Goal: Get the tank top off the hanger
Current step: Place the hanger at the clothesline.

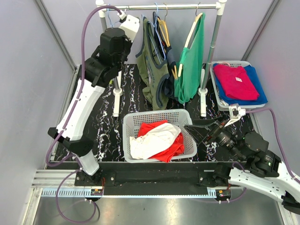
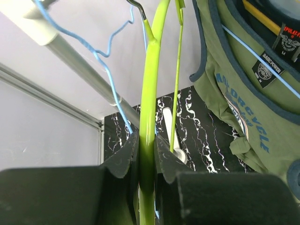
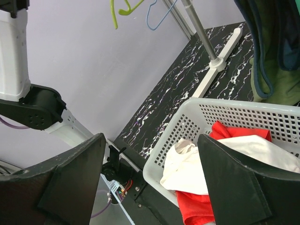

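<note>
Left pincer pinches a bare lime hanger beside the rail, a grip only its wrist view shows. An olive top hangs at 3 o'clock. Right pincer, spread wide, hovers at the basket rim above the white tank top. Open counter lies at the basket's 9 o'clock.

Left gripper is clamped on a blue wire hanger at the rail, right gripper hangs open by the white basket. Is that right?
Not quite. The left gripper is shut on the lime green hanger, not a blue wire one; the left wrist view shows it. The right gripper does hang open by the white basket.
</note>
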Controlling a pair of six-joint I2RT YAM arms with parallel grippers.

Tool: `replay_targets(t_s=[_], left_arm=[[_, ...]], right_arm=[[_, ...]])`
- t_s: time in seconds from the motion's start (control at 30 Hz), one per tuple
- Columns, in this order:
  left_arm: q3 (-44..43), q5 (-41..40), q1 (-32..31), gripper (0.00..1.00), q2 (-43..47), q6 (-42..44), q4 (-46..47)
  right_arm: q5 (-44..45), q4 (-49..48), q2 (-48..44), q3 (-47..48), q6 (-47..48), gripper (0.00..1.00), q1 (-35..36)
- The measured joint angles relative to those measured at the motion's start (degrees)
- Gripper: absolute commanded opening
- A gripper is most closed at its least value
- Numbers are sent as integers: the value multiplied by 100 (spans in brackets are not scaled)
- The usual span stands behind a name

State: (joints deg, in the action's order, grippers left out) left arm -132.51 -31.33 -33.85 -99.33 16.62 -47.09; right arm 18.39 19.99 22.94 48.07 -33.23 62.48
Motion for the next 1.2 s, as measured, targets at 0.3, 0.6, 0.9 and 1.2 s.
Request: replay_targets(t_s=[0.3, 0.6, 0.9, 1.2], left_arm=[[0, 4, 33, 0, 424, -13, 136], [0, 328, 339, 0, 380, -125, 168], [-42, 713, 566, 0, 184, -199, 155], [-243, 1001, 551, 0, -186, -212, 136]], right_arm=[[0, 4, 68, -15, 0, 89, 0], [0, 2, 48, -37, -11, 89, 0], [0, 4, -46, -162, -76, 89, 0], [7, 7, -210, -229, -153, 89, 0]])
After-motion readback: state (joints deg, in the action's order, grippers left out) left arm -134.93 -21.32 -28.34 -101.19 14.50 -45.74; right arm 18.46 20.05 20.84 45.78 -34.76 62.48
